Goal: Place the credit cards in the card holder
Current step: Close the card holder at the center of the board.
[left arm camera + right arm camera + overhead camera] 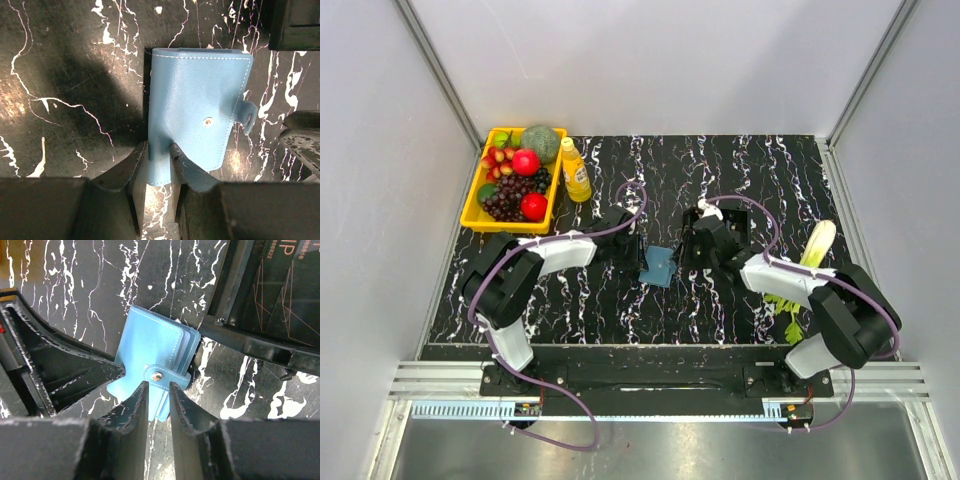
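The left tool (159, 146) pinches the card holder (200, 100) by its left edge. The right tool (159, 385) stands narrow at the snap tab (157, 375); whether it grips I cannot tell. It is better to hold firm and pull the tab slowly.

card holder (200, 115): smooth matt blue leather-look, stitched | table (60, 50): glossy black white-veined marble-look

Bright light from above makes shiny spots on the black table (60, 60), a dark shadow lies left of the card holder (200, 110), and close-up bottom edges look blurry.
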{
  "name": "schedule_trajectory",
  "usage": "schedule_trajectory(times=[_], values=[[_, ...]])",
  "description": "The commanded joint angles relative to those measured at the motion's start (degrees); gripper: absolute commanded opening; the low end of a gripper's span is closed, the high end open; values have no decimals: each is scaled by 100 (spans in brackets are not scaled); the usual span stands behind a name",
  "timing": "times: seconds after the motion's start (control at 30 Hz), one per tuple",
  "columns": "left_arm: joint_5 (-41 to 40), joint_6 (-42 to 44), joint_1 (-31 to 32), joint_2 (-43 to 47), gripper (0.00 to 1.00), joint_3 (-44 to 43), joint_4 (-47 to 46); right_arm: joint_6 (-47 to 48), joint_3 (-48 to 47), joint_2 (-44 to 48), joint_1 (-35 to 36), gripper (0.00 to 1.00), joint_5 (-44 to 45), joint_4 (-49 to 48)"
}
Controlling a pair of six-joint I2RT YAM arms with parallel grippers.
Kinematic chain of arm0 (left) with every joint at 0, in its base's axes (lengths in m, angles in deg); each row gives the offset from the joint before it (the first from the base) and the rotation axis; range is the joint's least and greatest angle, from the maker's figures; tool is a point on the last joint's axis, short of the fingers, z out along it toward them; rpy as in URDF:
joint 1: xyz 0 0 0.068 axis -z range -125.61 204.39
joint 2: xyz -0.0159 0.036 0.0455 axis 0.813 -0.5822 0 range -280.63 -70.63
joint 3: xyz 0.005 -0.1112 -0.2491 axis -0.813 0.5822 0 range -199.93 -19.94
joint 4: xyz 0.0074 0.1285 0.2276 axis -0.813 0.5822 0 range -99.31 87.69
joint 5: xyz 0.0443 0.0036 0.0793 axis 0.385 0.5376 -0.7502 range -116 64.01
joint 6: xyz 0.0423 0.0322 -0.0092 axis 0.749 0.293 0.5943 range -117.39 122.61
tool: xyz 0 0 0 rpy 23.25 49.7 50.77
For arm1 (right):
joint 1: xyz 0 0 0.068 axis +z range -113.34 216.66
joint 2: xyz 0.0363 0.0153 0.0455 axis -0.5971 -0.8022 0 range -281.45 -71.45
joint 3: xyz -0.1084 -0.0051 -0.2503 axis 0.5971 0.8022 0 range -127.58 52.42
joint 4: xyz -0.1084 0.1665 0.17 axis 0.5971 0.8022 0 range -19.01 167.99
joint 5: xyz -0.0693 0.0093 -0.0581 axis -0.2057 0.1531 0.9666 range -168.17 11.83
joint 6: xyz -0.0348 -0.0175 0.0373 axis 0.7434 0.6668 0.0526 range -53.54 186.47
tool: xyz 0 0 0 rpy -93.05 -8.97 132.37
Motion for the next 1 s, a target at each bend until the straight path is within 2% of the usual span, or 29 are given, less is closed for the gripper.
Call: schedule_trajectory(times=[0.0,0.27,0.4,0.47,0.77,0.97], values=[[-173,-265,80,83,26,239,-97,-215,78,-43,-168,27,-343,25],[-331,-590,264,268,26,450,-202,-277,-221,-711,-247,24,-652,-72],[-323,-643,299,303,26,433,-238,-224,-257,-975,-247,25,-1205,-369],[-340,-669,291,347,26,432,-203,-110,-291,-1072,-247,27,-1503,-493],[-252,-784,370,409,27,521,-246,425,-432,-1187,-239,26,-2128,-564],[-243,-775,379,321,27,336,-211,812,-414,-1256,-212,17,-2216,-425]])
